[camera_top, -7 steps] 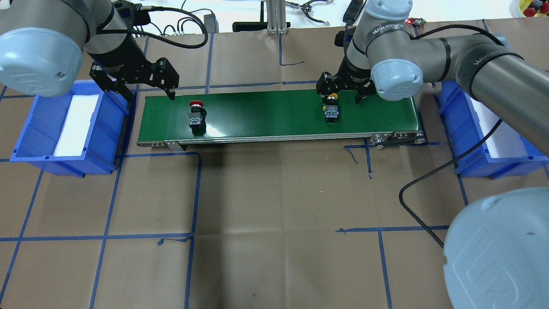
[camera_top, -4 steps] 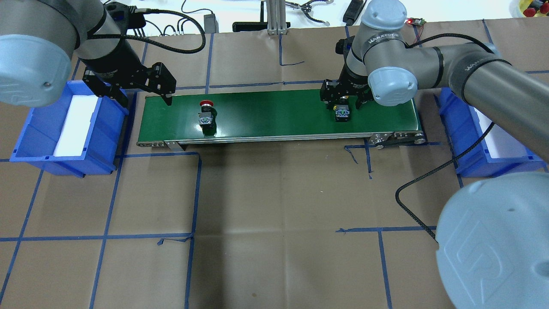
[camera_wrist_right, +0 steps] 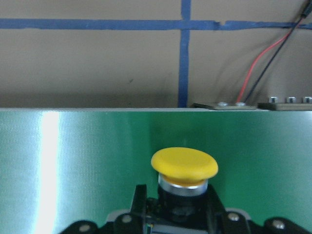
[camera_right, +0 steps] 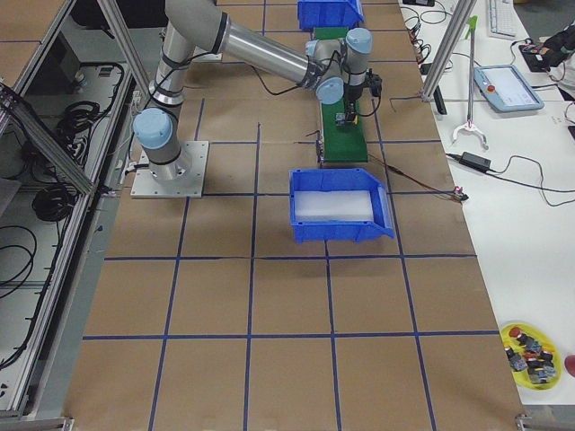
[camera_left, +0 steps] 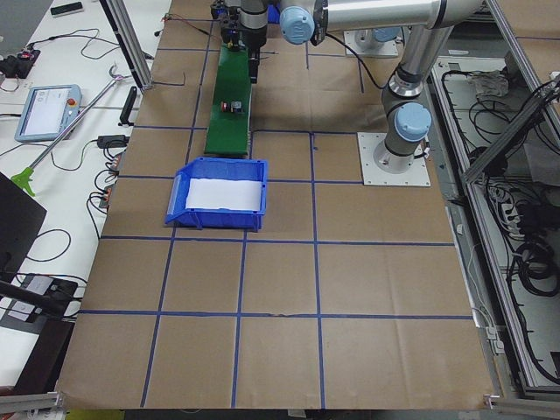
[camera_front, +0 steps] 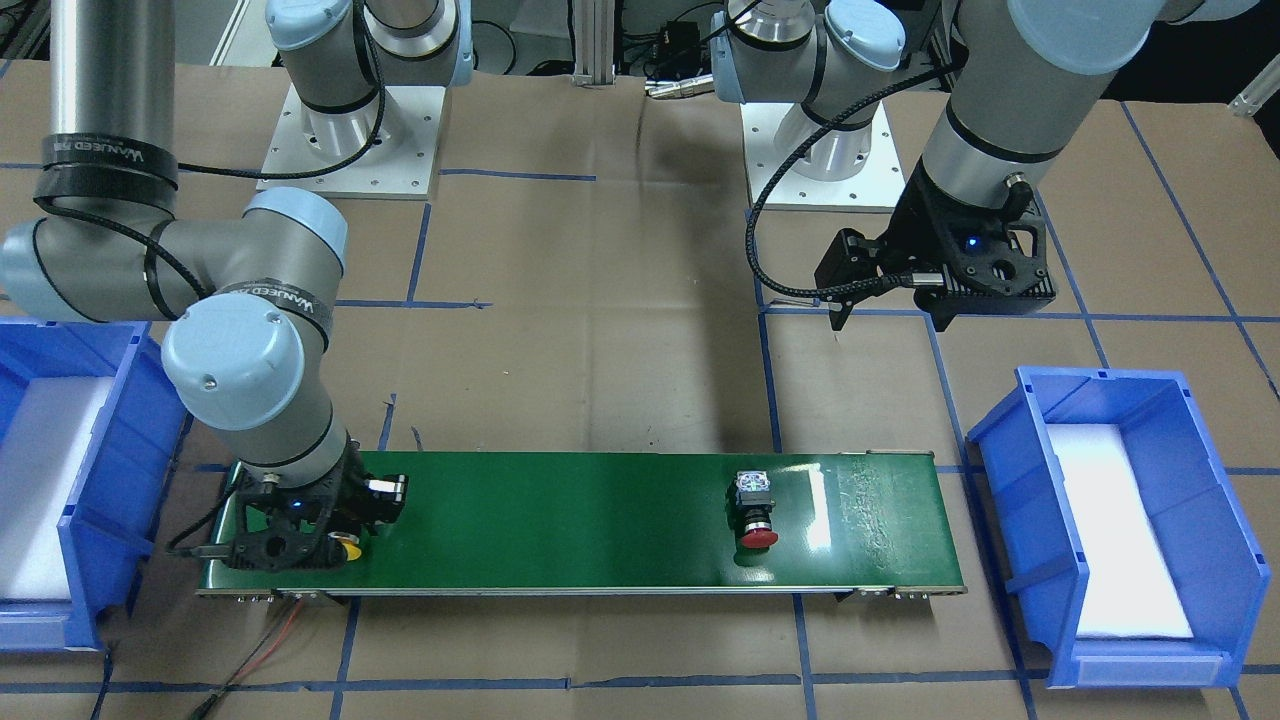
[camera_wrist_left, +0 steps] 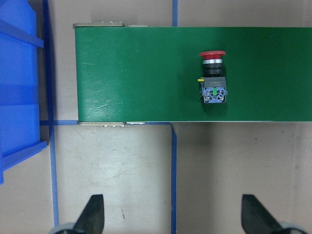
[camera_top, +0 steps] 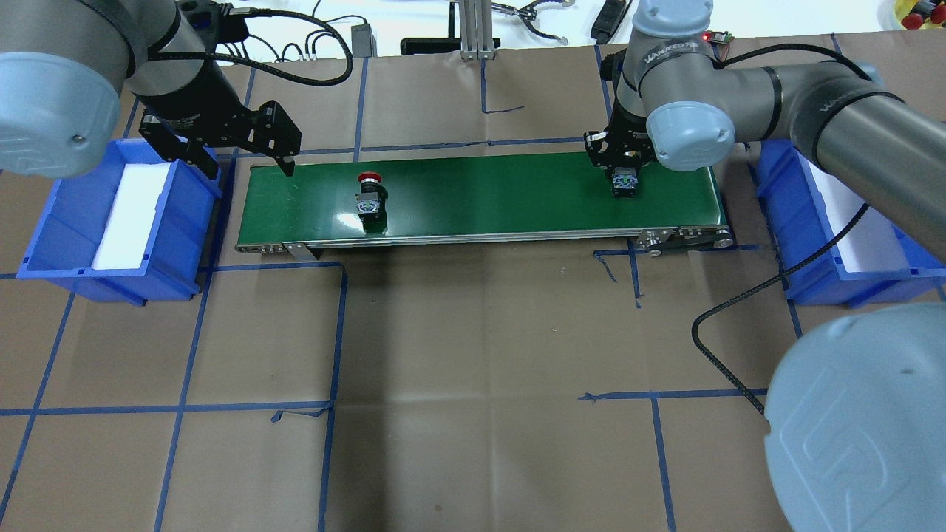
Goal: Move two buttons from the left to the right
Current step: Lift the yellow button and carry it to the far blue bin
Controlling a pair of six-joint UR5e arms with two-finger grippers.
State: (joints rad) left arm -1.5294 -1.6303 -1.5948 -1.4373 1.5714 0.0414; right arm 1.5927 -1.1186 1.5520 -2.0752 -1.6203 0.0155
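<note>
The red button [camera_top: 369,196] lies on its side on the green conveyor belt [camera_top: 480,193], left of the middle, also in the left wrist view [camera_wrist_left: 213,78]. My left gripper [camera_top: 247,168] is open and empty, above the belt's left end and apart from the red button. The yellow button [camera_top: 625,183] lies near the belt's right end. My right gripper [camera_top: 621,170] is down over it and shut on its black body. The yellow cap [camera_wrist_right: 184,165] shows close in the right wrist view, and in the front view [camera_front: 348,550].
A blue bin [camera_top: 44,244] with a white liner stands left of the belt. A second blue bin [camera_top: 809,273] stands right of it. A black cable [camera_top: 728,310] loops over the brown paper near the right arm.
Both buttons have travelled to the right along the belt. My right gripper followed the yellow button, came down and closed on it. My left gripper stayed open near the belt's left end.
</note>
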